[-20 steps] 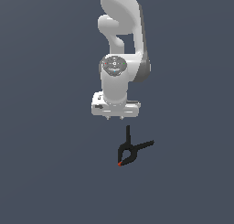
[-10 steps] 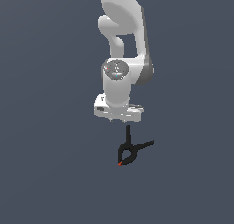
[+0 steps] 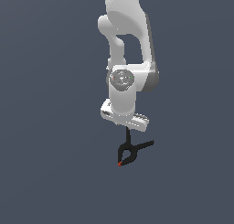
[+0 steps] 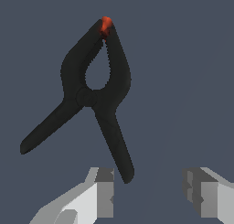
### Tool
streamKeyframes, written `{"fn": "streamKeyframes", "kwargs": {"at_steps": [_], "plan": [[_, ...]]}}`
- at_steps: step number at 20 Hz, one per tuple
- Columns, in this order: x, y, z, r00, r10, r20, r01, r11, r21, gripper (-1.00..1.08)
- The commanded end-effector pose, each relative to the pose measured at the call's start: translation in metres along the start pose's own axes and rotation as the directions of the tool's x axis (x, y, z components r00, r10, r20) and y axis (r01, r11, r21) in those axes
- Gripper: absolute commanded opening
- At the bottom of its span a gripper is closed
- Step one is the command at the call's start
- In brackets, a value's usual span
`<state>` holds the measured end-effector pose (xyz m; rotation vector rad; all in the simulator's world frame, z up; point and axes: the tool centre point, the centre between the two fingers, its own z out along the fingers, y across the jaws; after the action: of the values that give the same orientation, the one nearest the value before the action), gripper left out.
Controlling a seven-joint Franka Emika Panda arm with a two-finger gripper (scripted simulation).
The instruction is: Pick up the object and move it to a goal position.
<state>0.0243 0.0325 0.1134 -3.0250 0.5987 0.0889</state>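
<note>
wrist view: pincer (image 4: 148, 198) agape beside clamp (image 4: 93, 93)

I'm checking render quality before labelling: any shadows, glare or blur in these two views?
Exterior view: flat even light, no cast shadow under the clamp, only soft shading on the arm. Wrist view: the clamp and gripper fingers are in focus but jagged-edged; no glare.
</note>
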Motion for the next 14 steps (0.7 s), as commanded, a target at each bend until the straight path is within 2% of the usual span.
{"fn": "streamKeyframes", "kwargs": {"at_steps": [1, 7, 14], "plan": [[0.002, -0.010, 0.005, 0.997, 0.070, 0.008, -0.070, 0.997, 0.014, 0.28], [0.007, -0.035, 0.017, 0.972, 0.233, 0.035, -0.234, 0.971, 0.040, 0.28], [0.010, -0.064, 0.032, 0.908, 0.412, 0.078, -0.416, 0.907, 0.060, 0.28]]}}
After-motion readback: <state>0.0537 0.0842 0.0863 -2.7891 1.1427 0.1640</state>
